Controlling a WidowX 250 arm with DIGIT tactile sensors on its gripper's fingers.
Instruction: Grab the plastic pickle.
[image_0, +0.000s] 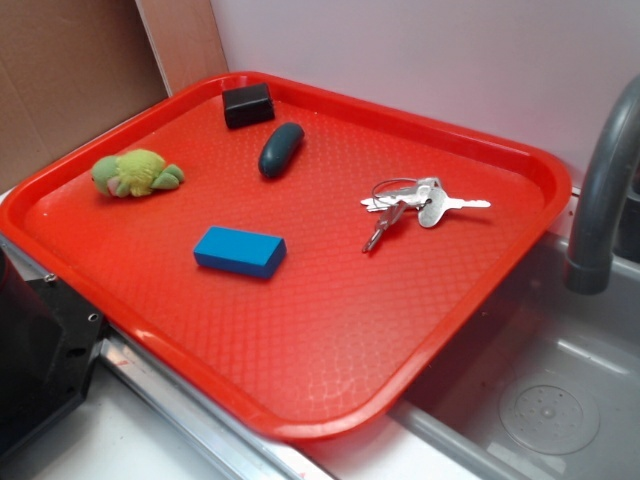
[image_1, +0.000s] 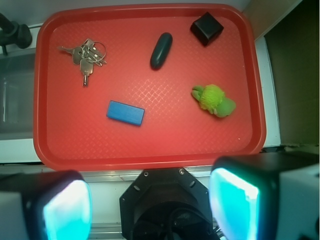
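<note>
In the exterior view we see the plastic pickle, a smooth dark teal oblong, lying on the red tray, its long axis slanting up to the right, the black block just beside it. From the wrist, the pickle lies apart from keys, blue block and plush toy; our gripper is spread wide, holding nothing.

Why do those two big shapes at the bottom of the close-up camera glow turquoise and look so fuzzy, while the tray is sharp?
In the wrist view, the gripper fingers sit very near the lens, so they blur; their pads catch bright light and shine cyan. The red tray and the plastic pickle are in focus, evenly lit. In the exterior view, a pale glare patch falls on the tray's near part and shadows stay soft.
</note>
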